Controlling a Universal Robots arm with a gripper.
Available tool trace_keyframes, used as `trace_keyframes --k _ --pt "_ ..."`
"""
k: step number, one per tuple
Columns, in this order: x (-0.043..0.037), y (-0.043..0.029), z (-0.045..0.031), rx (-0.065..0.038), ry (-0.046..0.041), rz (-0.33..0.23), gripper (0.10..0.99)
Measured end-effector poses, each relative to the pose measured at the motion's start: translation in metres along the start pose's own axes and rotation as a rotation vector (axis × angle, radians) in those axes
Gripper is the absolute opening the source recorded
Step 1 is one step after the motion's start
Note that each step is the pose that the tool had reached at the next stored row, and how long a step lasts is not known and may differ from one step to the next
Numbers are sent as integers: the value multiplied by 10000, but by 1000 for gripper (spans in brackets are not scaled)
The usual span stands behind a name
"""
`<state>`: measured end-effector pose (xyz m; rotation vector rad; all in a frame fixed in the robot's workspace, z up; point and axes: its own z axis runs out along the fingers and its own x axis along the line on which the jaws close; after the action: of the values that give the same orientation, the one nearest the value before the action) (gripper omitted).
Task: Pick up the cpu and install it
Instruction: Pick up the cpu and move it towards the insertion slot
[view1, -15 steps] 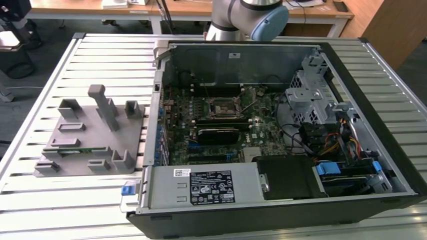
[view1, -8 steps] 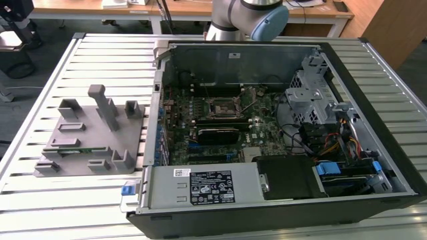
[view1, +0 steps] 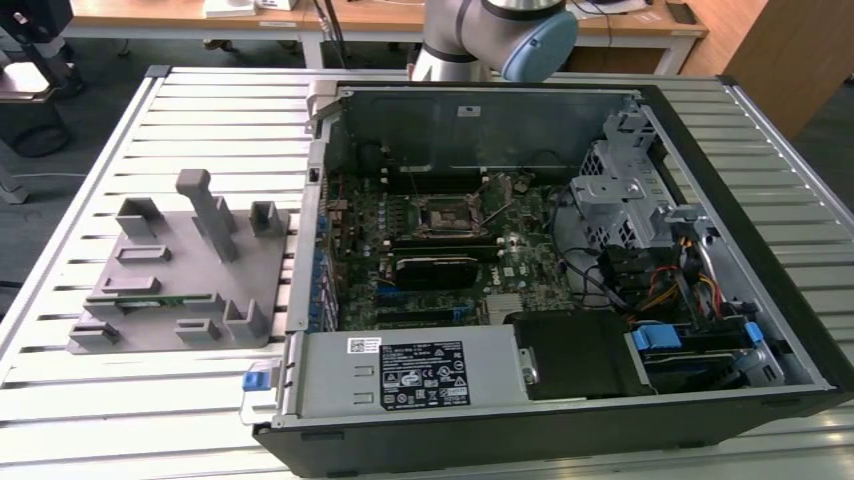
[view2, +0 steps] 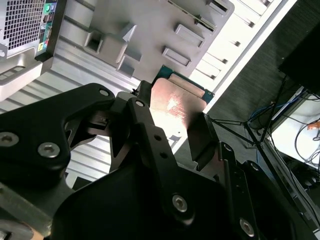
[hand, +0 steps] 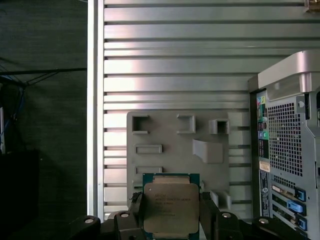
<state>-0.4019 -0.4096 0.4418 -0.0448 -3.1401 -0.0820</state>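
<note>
Right, the cpu (hand: 170, 207) is clamped by opposite edges in the gripper (hand: 171, 222), with its printed metal lid facing the first wrist camera. It is held in the air over the slatted table (hand: 175, 65). The grey fixture (hand: 175, 135) lies beyond it and the computer case (hand: 292, 150) stands beside that.

The step in hand is judged to be the carry of the held chip. To do it well:
- the grip should be kept on the edges only
- the chip should be kept square to the fingers, with no twist allowed
- both faces should be left untouched
- squeeze force should be kept modest, since the part is thin

In the second wrist view a tan, glossy face of the chip is presented, and one of the finger pads (view2: 197, 140) is seen pressed against its edge. That contact is less plain in the first wrist view.

The motherboard socket (view1: 445, 215) inside the opened case is given by the exterior view, as is the arm (view1: 501, 35) behind the case. Whether the socket frame is unlatched cannot be told.
</note>
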Motion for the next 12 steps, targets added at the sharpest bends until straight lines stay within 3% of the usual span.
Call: trace_keyframes --k 12 --pt "-55 2 0 -1 -1 0 537"
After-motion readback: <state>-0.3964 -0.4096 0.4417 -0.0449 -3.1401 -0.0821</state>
